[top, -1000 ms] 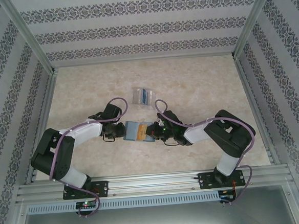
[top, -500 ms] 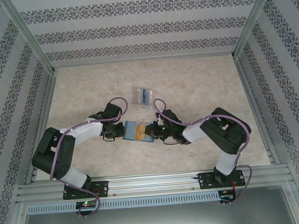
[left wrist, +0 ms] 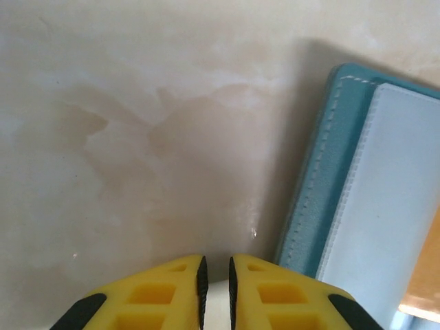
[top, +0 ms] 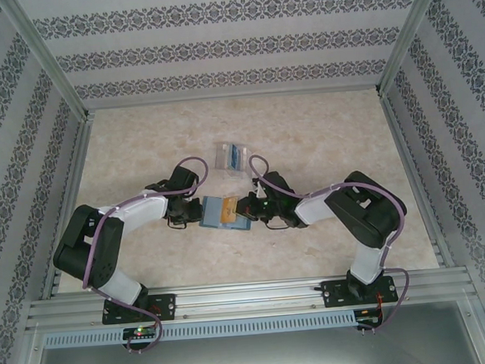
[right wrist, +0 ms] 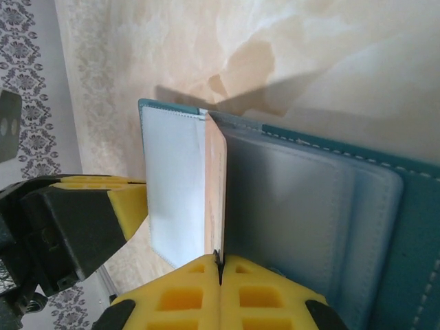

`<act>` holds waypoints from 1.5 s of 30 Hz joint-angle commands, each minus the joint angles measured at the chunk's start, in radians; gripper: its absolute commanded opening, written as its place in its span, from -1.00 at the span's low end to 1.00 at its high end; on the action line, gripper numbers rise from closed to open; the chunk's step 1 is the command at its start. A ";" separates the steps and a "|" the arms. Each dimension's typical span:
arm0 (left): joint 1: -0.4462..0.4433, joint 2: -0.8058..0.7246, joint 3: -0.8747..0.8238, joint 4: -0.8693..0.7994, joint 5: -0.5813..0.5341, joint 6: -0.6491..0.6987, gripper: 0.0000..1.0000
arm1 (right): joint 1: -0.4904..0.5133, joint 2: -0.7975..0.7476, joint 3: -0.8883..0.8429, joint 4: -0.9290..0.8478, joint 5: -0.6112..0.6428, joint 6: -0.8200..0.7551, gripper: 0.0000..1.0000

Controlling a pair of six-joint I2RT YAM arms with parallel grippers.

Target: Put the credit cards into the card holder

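Orange-tan credit card, clamped edge-on in our fully closed right gripper, against the open wallet at the middle of the worktop. Our left gripper, fingers nearly together and empty, sits just beside the wallet. Blue card lies in the card holder, nearer the far edge.

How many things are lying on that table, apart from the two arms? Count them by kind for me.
Credit cards: 2 (blue card, orange-tan card)
Clear card holder: 1
Blue-green wallet: 1
Total: 4
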 commanded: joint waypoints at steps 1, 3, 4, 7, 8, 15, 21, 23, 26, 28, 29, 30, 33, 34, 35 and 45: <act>-0.010 0.048 -0.001 0.038 0.043 -0.001 -0.60 | 0.028 0.043 0.022 -0.008 -0.018 -0.008 -1.00; -0.010 0.051 0.001 0.040 0.048 -0.001 -0.60 | 0.033 0.048 0.030 -0.006 -0.014 -0.008 -1.00; -0.009 0.051 0.003 0.037 0.048 0.000 -0.61 | 0.032 0.048 0.030 -0.002 -0.011 -0.003 -1.00; -0.010 0.054 0.001 0.044 0.053 -0.007 -0.61 | 0.030 0.051 0.033 0.012 -0.025 0.005 -1.00; -0.010 0.055 0.002 0.046 0.056 -0.007 -0.62 | 0.029 0.050 0.035 0.010 -0.029 0.010 -1.00; -0.010 0.059 -0.006 0.064 0.070 -0.025 -0.63 | 0.036 0.032 0.033 0.013 -0.025 0.009 -1.00; -0.009 0.061 -0.001 0.057 0.071 -0.021 -0.64 | 0.057 0.050 0.045 0.026 0.013 -0.003 -1.00; -0.009 0.062 -0.005 0.062 0.073 -0.023 -0.64 | 0.061 0.053 0.061 -0.009 0.030 -0.034 -1.00; -0.010 0.065 -0.006 0.063 0.079 -0.024 -0.65 | 0.064 0.071 0.069 0.012 0.026 -0.025 -1.00; -0.009 0.063 -0.010 0.068 0.081 -0.030 -0.65 | 0.076 0.081 0.077 0.028 0.025 -0.007 -1.00; -0.010 0.063 -0.014 0.075 0.084 -0.033 -0.65 | 0.084 0.084 0.081 0.026 0.031 -0.004 -0.99; -0.010 0.063 -0.016 0.079 0.087 -0.035 -0.65 | 0.094 0.084 0.087 0.017 0.041 -0.002 -0.95; -0.010 0.061 -0.018 0.087 0.098 -0.041 -0.66 | 0.110 0.090 0.101 0.007 0.067 0.004 -0.89; -0.010 0.055 -0.027 0.099 0.103 -0.045 -0.66 | 0.113 0.095 0.108 0.006 0.069 0.007 -0.86; -0.010 0.052 -0.033 0.114 0.112 -0.047 -0.66 | 0.116 0.100 0.113 0.002 0.070 0.005 -0.84; -0.009 0.054 -0.029 0.112 0.131 -0.053 -0.67 | 0.122 0.023 0.140 -0.211 0.155 -0.062 -0.49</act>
